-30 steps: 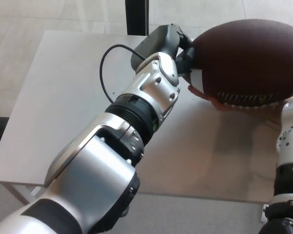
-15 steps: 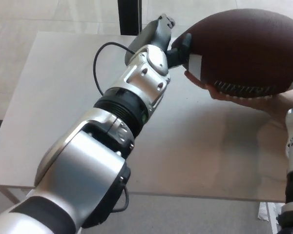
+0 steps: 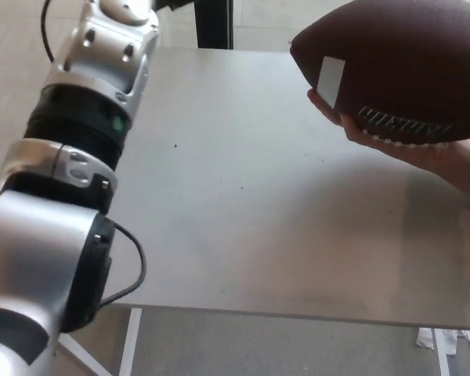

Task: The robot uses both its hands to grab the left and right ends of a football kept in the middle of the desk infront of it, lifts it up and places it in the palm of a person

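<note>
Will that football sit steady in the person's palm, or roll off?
The football is rounded and tapered, so it probably rolls easily. Only the person's hand cups it from below, so it may wobble. Its pebbled skin likely grips well.

The football [image 3: 399, 70] rests on a person's palm [image 3: 423, 149] above the desk [image 3: 258, 211].

1. The football [image 3: 399, 70] is cut off by the top and right edges.
2. The person's hand [image 3: 423, 153] is mostly hidden under the ball.
3. The left arm [image 3: 78, 157] leaves the top edge, so its hand is unseen.
</note>
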{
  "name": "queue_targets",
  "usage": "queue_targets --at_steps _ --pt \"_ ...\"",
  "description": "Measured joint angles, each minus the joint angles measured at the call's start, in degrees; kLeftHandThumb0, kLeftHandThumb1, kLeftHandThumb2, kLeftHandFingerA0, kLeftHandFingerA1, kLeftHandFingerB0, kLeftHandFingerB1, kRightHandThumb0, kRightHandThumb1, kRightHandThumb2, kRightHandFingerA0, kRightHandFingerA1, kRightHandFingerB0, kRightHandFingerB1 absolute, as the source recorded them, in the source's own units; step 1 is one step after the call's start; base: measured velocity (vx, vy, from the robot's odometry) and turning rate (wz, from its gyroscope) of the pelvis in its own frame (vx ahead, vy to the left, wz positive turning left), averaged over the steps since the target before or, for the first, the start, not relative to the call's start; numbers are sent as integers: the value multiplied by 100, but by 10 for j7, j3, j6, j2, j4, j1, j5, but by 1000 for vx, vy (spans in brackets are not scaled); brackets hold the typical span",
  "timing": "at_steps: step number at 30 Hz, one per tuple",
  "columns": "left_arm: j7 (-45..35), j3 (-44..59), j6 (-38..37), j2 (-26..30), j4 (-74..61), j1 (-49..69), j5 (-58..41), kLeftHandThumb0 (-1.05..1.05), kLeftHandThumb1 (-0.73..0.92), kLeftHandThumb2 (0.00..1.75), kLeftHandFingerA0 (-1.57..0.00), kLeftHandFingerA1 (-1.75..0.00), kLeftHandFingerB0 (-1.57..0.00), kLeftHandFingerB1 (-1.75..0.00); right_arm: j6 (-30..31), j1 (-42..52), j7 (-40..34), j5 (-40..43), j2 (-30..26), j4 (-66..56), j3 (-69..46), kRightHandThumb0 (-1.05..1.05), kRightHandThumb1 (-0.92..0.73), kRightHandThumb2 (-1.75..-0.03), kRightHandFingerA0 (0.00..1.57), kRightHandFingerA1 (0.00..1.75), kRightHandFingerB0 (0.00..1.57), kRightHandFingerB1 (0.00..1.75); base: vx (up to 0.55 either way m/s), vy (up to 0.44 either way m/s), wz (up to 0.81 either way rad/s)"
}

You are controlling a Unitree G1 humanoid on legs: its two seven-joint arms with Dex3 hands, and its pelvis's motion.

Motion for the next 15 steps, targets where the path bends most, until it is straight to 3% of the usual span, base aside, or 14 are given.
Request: queue_targets --at_steps 1,2,3,4,5,6,7,8,9,10,11,12,13,15 --pt "-4 7 0 5 -16 9 -3 -89 92 71 -2 -60 0 -6 3 7 2 3 -7 -8 -4 -105 -72 -103 0 7 0 0 0 0 0" --pt "-9 16 1 13 -37 23 -8 -91 92 75 0 -47 0 -8 7 18 6 6 -18 -19 -11 -105 -68 -118 0 29 0 22 0 0 0" --pt "-14 27 1 20 -58 38 -12 -97 82 122 -2 -38 0 -6 11 30 10 10 -28 -30 -19 -105 -77 -121 0 30 0 24 0 0 0" --pt "-16 36 1 25 -78 52 -15 -87 92 83 -1 -38 0 -9 13 42 13 13 -36 -39 -26 -105 -81 -122 0 29 0 23 0 0 0" --pt "-20 47 2 30 -100 71 -19 -90 80 121 -2 -39 0 -13 15 57 17 16 -44 -49 -37 -91 -72 -116 0 50 9 45 0 0 0" --pt "-23 56 2 35 -118 88 -22 -90 80 121 -2 -39 0 -13 17 70 20 19 -49 -57 -45 -91 -72 -116 0 50 9 45 0 0 0" --pt "-26 68 2 40 -137 108 -25 -84 77 116 -6 -43 0 -18 19 85 23 23 -54 -65 -56 -92 -90 -69 8 57 13 46 0 0 0" --pt "-29 80 2 45 -155 130 -28 -89 76 117 -15 -55 0 -16 21 101 25 27 -59 -73 -67 -87 -88 -67 24 55 25 45 0 0 0" --pt "-33 96 2 50 -177 159 -33 -85 72 110 -14 -54 -5 -35 24 121 28 32 -64 -83 -82 -84 -83 -65 41 54 39 47 0 0 0" --pt "-37 111 3 54 -194 184 -36 -86 70 111 -16 -56 -4 -35 26 138 30 37 -68 -90 -95 -87 -67 -87 49 62 40 53 0 0 0" --pt "-39 123 3 57 -207 205 -39 -92 75 112 -27 -63 -7 -46 28 152 31 40 -70 -95 -106 -81 -85 -65 55 67 44 53 0 0 0" --pt "-41 132 3 60 -219 222 -41 -87 72 111 -31 -66 -9 -54 29 163 32 43 -71 -100 -114 -82 -85 -67 79 132 40 62 0 0 0" --pt "-44 148 4 63 -234 251 -44 -87 72 111 -31 -66 -9 -54 30 181 33 48 -73 -105 -128 -82 -85 -67 79 132 40 62 0 0 0" --pt "-52 189 3 65 -270 322 -53 -89 91 67 -34 -63 -13 -50 33 224 37 58 -74 -120 -159 -82 -82 -65 57 89 40 61 0 0 0"
